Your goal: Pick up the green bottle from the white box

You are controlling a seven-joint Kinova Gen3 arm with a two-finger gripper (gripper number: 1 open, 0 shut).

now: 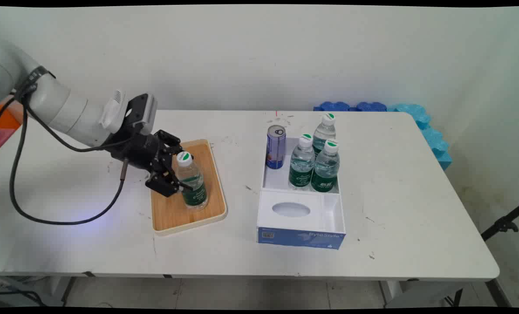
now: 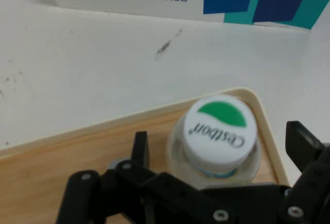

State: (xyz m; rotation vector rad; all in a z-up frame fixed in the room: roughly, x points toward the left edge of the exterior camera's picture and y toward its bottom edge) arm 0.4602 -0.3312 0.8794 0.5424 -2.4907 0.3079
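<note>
If the open gripper (image 1: 179, 181) clamps the bottle (image 1: 192, 185) mid-body on the tray (image 1: 172, 216) — box (image 1: 301, 233) at 3 o'clock — thin, slick plastic probably flexes.

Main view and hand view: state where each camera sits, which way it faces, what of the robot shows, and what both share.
Main view: fixed above the table's near side, facing the wall; shows the arm from the left, its gripper around a water bottle on a wooden tray.
Hand view: on the hand, looking along the fingers at the bottle's cap.
Shared: bottle, tray, white box.
</note>
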